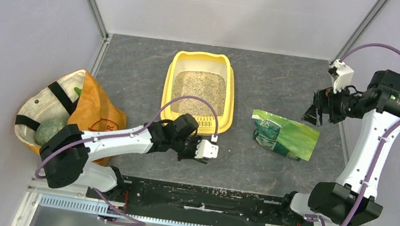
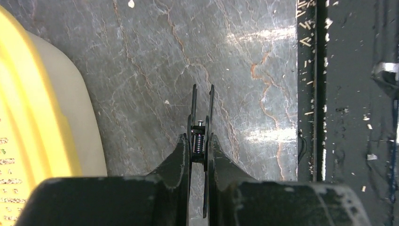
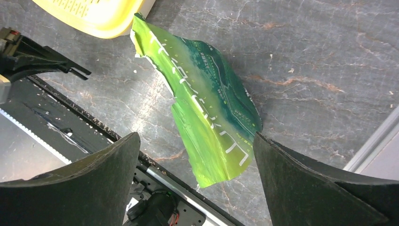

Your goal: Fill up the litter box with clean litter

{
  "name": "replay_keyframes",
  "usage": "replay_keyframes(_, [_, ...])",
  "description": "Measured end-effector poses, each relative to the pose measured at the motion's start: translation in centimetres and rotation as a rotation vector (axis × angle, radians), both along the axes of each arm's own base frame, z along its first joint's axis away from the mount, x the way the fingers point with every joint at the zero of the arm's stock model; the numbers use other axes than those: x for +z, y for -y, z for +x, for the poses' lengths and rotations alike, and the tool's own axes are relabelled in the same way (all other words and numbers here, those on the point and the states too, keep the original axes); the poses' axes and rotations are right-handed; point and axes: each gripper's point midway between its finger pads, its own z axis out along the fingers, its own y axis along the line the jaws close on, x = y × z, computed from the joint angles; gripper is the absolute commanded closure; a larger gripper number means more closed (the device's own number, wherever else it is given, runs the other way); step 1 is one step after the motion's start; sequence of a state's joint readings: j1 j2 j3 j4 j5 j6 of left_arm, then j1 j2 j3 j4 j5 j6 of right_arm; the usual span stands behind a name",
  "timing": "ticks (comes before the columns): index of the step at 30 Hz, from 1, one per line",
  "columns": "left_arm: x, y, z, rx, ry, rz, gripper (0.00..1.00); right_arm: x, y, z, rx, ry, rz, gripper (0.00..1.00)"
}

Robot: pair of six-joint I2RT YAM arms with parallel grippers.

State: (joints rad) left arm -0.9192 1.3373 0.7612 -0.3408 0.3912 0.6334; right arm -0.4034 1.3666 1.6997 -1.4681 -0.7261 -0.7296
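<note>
The yellow litter box (image 1: 169,85) lies at the table's middle back, with beige speckled clean litter (image 1: 200,92) covering its floor. Just in front of its slotted end, my left gripper (image 1: 192,150) hangs low over the table, shut on a thin black metal clip with a spring (image 2: 201,108). The box's yellow rim (image 2: 28,117) shows at the left of the left wrist view. My right gripper (image 1: 316,111) is raised at the right, open and empty. Below it lies the green printed bag (image 1: 284,135), which shows between its fingers (image 3: 202,103) without touching them.
An orange-and-cream tote bag (image 1: 77,107) with a green bundle inside slumps at the left. A black rail (image 1: 203,199) strewn with granules runs along the near edge. Grey walls close in the table on three sides. A corner of the litter box (image 3: 94,14) shows in the right wrist view.
</note>
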Motion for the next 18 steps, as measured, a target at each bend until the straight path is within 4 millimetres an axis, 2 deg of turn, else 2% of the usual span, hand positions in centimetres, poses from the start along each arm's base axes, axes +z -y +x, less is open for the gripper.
replay_keyframes(4, [-1.3,0.0,0.2,0.018,0.078,0.005,0.98,-0.5,-0.1,-0.1,0.003,-0.031,0.015,0.03])
replay_keyframes(7, [-1.5,0.6,1.0,0.041,0.146,-0.002,0.97,-0.6,-0.1,-0.2,0.004,-0.041,0.019,0.03])
replay_keyframes(12, [-1.1,2.2,1.7,0.04,0.223,-0.047,0.68,-0.8,-0.3,-0.5,0.007,-0.061,0.026,0.03])
replay_keyframes(18, [-2.1,2.0,0.7,0.004,0.191,-0.016,0.29,-1.2,-0.4,-1.0,0.028,-0.087,0.028,0.03])
